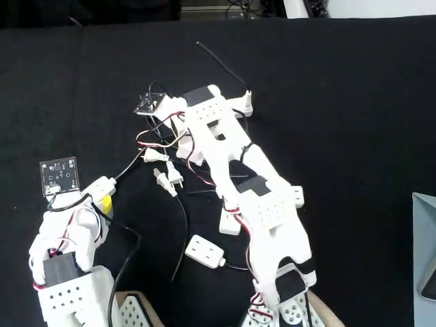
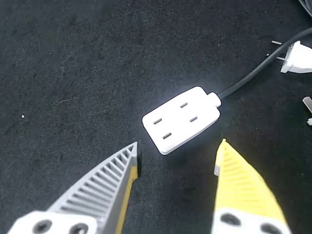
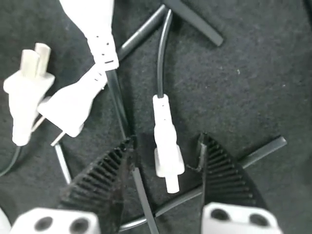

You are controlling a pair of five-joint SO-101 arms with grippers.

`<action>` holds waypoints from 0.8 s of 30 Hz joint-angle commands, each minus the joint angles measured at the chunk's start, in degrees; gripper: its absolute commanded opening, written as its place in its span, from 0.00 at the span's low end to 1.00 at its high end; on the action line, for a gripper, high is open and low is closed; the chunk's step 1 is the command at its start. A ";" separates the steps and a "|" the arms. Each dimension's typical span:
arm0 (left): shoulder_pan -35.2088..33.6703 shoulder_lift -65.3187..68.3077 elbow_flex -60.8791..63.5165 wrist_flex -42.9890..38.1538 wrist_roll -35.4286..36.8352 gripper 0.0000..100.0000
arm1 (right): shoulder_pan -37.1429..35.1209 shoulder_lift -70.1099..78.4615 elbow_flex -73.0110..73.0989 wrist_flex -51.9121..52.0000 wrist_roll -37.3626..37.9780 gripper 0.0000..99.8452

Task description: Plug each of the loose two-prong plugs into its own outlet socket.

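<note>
My left gripper [image 2: 178,146] is open, with a grey finger and a yellow finger [image 2: 239,180]. A white outlet socket [image 2: 181,119] on a black cord lies on the black cloth just beyond its tips. In the high view this socket [image 1: 99,185] sits at the left. My right gripper [image 3: 165,146] is open, and its black fingers straddle a white two-prong plug [image 3: 165,141] lying flat on the cloth. Three more white plugs [image 3: 27,92] [image 3: 73,105] [image 3: 97,29] lie close beside it. The high view shows loose plugs [image 1: 165,178] under the right arm [image 1: 211,122].
A second white outlet socket [image 1: 204,251] lies near the front between the arms. A third socket [image 1: 229,221] is half hidden under the right arm. Black cords [image 1: 182,225] cross the middle of the cloth. A grey-blue object [image 1: 426,259] stands at the right edge.
</note>
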 commanded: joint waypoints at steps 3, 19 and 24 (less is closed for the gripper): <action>-0.31 -0.44 -0.57 -1.32 0.35 0.26 | -0.70 -0.48 -0.22 -1.58 0.44 0.11; -0.31 -0.44 -0.48 -1.41 0.35 0.25 | -1.41 -4.70 -8.40 9.32 -3.52 0.01; -0.31 -0.44 -0.31 -5.10 0.79 0.25 | -3.87 -11.12 -9.54 15.82 -10.55 0.01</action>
